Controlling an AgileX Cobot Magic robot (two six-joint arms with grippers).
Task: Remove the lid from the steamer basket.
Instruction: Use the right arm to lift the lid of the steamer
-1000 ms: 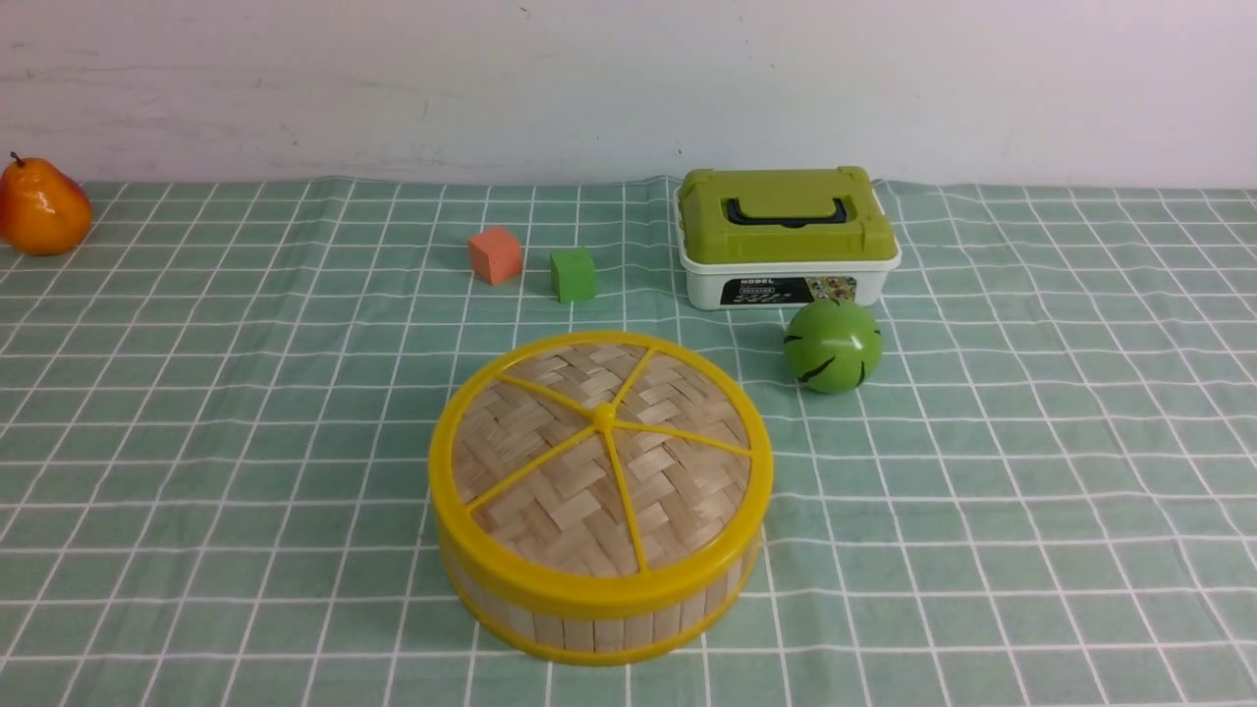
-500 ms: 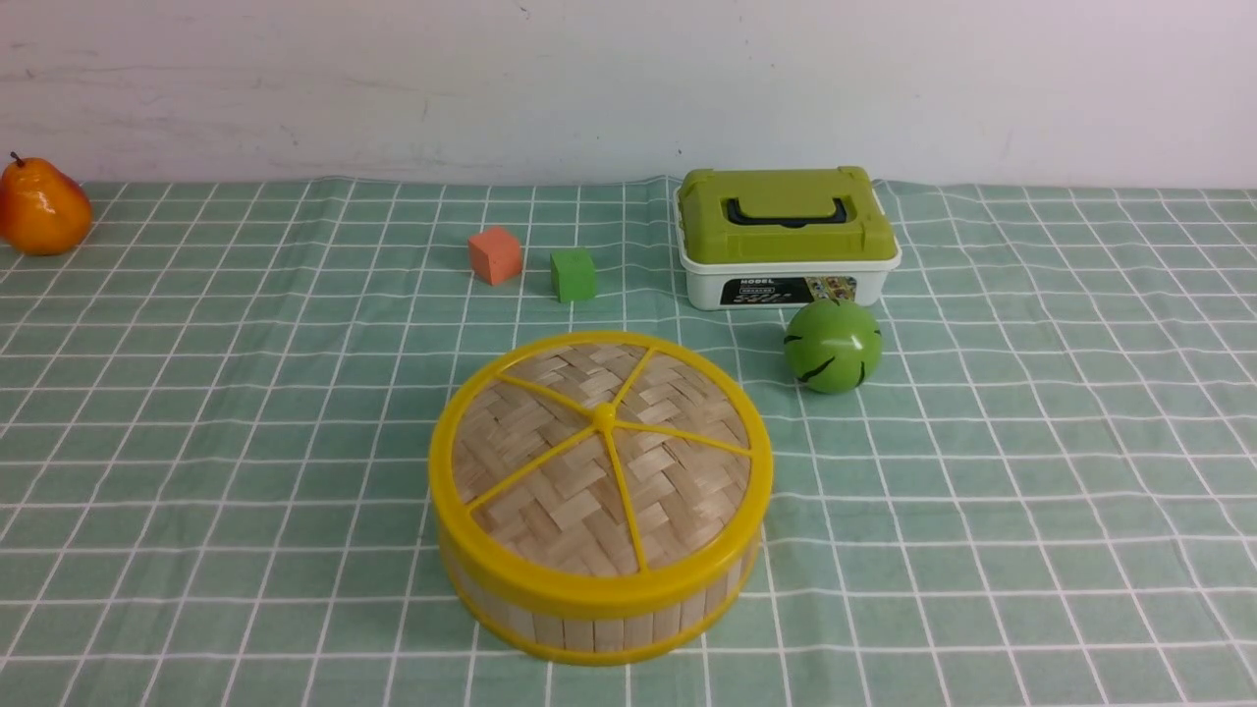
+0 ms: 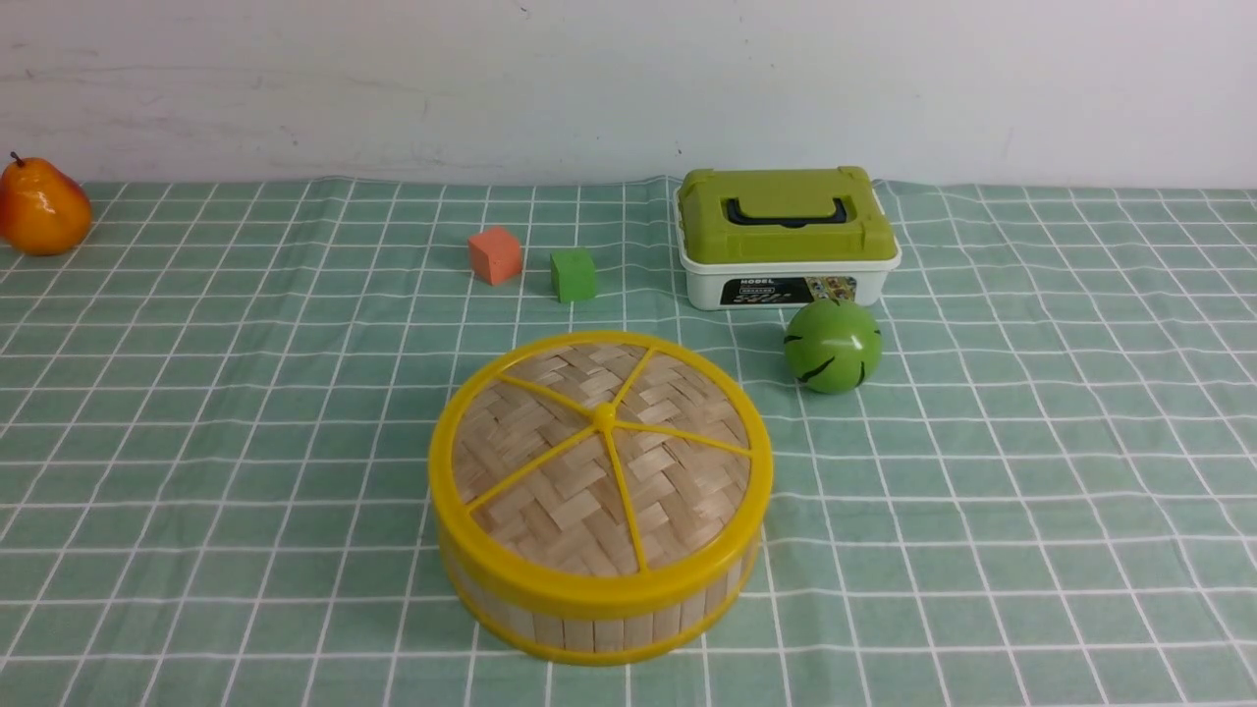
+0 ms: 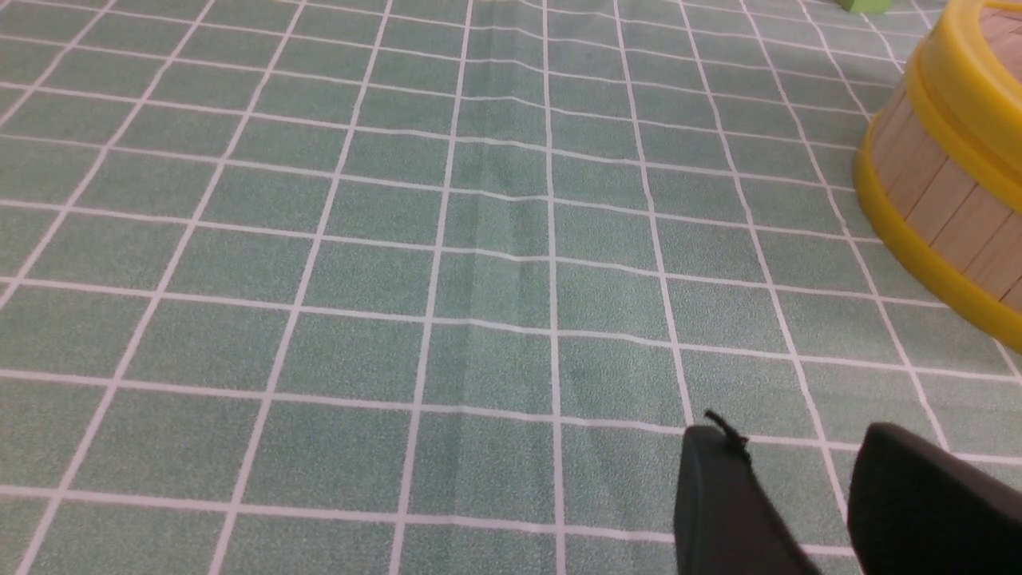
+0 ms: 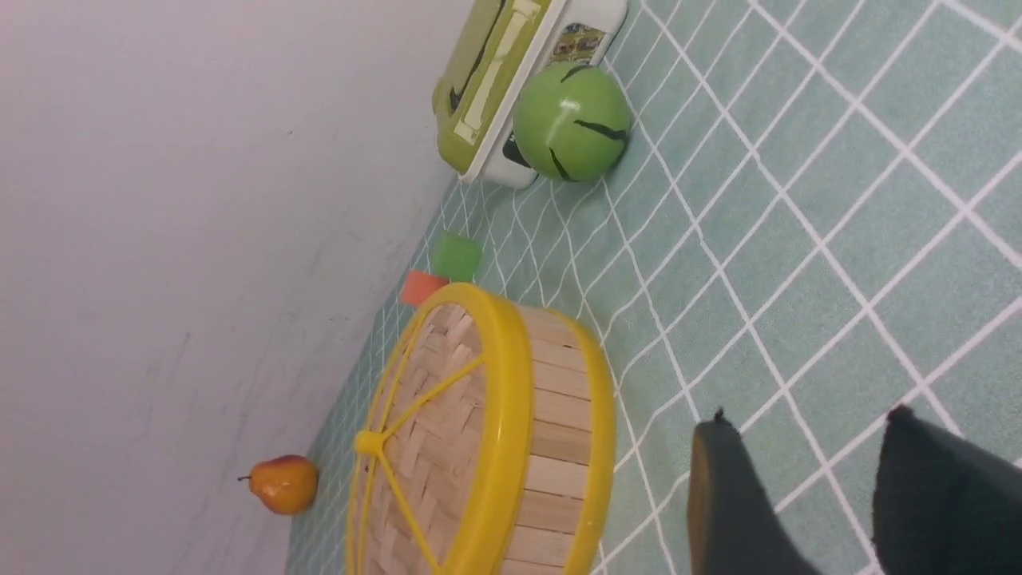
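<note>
Front view: the lid (image 3: pixel 550 462) sits flat on the basket (image 3: pixel 594 628), closing it; the basket rests on the cloth (image 3: pixel 982 589), which supports it for lifting. The centre knob (image 3: pixel 604 416) stands proud, likely as the grip point. The ball (image 3: pixel 833 346) and box (image 3: pixel 786 236) lie beyond, apart from the rim, so side access appears unobstructed. Left gripper (image 4: pixel 786 435): fingers spread, nothing between them. Right gripper (image 5: pixel 806 419): fingers spread, nothing between them. Both are apart from the basket, presumably leaving room for approach.
</note>
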